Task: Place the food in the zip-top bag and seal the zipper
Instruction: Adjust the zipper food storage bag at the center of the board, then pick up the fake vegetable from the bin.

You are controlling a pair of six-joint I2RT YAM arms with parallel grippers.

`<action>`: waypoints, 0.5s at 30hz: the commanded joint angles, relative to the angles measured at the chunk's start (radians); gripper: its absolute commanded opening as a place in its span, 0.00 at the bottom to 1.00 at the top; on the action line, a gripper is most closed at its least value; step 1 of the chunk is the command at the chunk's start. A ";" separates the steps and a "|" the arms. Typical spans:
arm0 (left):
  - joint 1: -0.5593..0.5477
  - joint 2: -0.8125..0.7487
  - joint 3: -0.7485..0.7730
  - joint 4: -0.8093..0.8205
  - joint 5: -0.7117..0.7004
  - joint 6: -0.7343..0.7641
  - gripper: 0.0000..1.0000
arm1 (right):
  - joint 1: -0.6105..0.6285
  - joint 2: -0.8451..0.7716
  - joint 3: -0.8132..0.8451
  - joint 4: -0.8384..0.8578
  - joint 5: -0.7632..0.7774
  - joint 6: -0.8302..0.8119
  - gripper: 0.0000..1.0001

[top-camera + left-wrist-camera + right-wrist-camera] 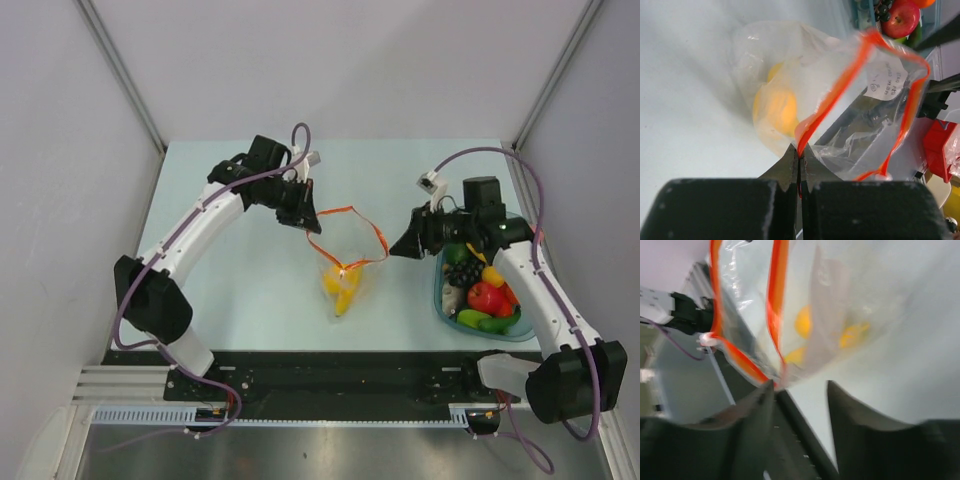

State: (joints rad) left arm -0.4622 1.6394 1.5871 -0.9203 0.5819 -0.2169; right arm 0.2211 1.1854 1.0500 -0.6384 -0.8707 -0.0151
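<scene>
The clear zip-top bag hangs with its mouth open, its base on the table and yellow food inside. My left gripper is shut on the left end of the red-orange zipper; the left wrist view shows the jaws pinching the zipper just below the bag, with the yellow food beyond. My right gripper is open beside the bag's right corner. In the right wrist view its jaws stand apart, with the zipper just off the left fingertip.
A teal tub at the right holds more food: a red apple, dark grapes, green pieces and a yellow pepper. The black rail runs along the near table edge.
</scene>
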 commanded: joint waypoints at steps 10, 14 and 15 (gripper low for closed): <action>-0.072 0.076 0.120 0.041 0.047 -0.038 0.01 | -0.370 -0.009 0.151 -0.276 0.310 -0.606 0.98; -0.079 0.080 0.155 0.020 0.029 -0.039 0.00 | -0.436 0.051 0.153 -0.277 0.432 -0.724 0.99; -0.081 0.076 0.165 -0.003 0.018 -0.032 0.00 | -0.439 0.060 0.153 -0.268 0.450 -0.743 0.99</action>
State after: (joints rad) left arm -0.5365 1.7309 1.6829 -0.9070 0.6056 -0.2401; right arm -0.1783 1.1984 1.1702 -0.8715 -0.5797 -0.5629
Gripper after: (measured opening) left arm 0.007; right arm 0.983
